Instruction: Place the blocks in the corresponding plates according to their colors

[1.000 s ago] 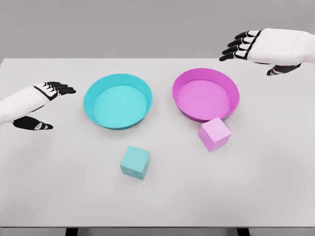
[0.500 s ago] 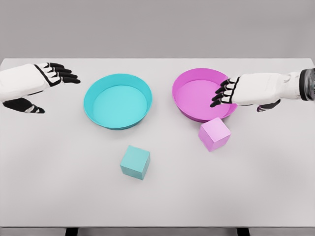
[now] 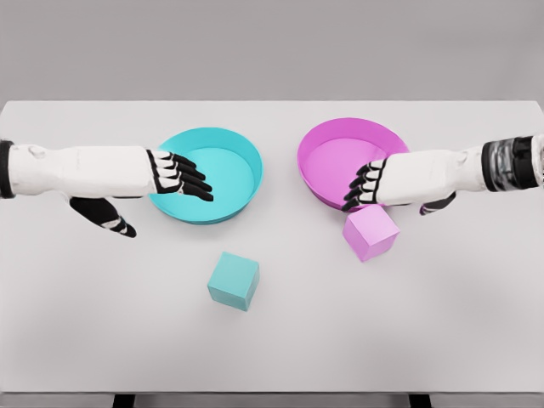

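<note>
Pink block [image 3: 371, 232] just below open right hand [image 3: 382, 183] | teal block [image 3: 234, 280] apart from open left hand [image 3: 157, 174] | white worktop [image 3: 442, 323], grey backdrop.

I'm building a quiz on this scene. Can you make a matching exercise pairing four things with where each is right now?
Things:
1. teal block
2. pink block
3. left hand
4. right hand

Places:
A. over the pink plate's near rim
B. on the table, in front of the teal plate
C. over the teal plate's left side
D. on the table, just below the right hand

Pairs: 1-B, 2-D, 3-C, 4-A
</note>
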Action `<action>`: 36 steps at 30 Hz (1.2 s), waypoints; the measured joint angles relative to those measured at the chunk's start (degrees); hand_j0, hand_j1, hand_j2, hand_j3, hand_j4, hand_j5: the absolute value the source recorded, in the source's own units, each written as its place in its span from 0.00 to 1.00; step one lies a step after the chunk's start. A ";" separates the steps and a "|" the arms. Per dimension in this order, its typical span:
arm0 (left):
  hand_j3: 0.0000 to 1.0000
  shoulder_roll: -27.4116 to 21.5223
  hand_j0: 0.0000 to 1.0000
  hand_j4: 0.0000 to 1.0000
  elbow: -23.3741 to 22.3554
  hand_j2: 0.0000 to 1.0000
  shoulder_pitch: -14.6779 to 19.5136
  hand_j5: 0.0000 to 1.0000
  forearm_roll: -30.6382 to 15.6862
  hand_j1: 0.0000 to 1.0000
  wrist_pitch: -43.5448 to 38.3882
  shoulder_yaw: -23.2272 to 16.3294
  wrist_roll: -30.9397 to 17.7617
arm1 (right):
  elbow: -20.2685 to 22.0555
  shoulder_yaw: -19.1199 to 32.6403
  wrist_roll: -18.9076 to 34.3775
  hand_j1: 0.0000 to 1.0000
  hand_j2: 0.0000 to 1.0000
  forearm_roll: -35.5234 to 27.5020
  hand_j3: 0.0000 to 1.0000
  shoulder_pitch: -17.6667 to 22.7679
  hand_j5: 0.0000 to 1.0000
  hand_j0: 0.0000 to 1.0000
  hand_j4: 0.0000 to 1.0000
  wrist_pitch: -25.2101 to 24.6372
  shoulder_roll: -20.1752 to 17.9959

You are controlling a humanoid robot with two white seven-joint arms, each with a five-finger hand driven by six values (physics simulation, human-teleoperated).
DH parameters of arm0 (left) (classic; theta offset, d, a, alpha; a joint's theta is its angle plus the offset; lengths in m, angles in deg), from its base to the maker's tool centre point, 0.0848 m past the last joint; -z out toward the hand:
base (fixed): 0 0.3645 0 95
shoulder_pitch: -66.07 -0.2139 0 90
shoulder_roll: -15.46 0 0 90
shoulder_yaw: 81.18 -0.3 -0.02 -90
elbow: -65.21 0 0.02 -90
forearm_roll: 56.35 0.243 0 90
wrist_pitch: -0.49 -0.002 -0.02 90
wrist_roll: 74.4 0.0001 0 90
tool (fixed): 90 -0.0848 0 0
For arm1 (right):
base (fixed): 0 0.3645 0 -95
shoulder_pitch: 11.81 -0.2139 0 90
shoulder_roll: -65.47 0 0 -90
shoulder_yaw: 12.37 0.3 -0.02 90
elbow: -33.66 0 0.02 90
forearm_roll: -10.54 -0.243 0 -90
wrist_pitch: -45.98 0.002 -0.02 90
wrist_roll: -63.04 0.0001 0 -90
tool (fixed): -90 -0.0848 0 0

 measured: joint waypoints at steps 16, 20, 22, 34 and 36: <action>1.00 8.20 1.00 1.00 0.38 1.00 -0.44 1.00 9.64 1.00 -0.02 -6.12 -0.03 | 0.53 -3.85 0.00 1.00 1.00 1.84 1.00 -0.18 1.00 1.00 1.00 0.00 2.09; 1.00 8.98 1.00 1.00 0.40 1.00 -0.35 1.00 12.19 1.00 -0.02 -7.68 -0.03 | -0.37 -3.80 0.00 1.00 1.00 3.14 1.00 -0.44 1.00 1.00 1.00 -0.01 3.18; 1.00 9.52 1.00 1.00 0.39 1.00 -0.35 1.00 13.44 1.00 -0.02 -8.13 -0.03 | -1.10 -3.79 0.00 1.00 1.00 3.47 1.00 -0.53 1.00 1.00 1.00 -0.01 3.87; 1.00 12.88 1.00 1.00 0.37 1.00 -0.53 1.00 16.58 1.00 -0.02 -9.13 -0.03 | -2.16 -5.94 0.00 1.00 1.00 4.84 1.00 -0.62 1.00 1.00 1.00 -0.01 4.65; 1.00 13.34 1.00 1.00 0.37 1.00 -0.53 1.00 17.00 1.00 -0.02 -9.14 -0.03 | -2.16 -6.33 0.00 1.00 1.00 4.89 1.00 -0.62 1.00 1.00 1.00 -0.01 4.70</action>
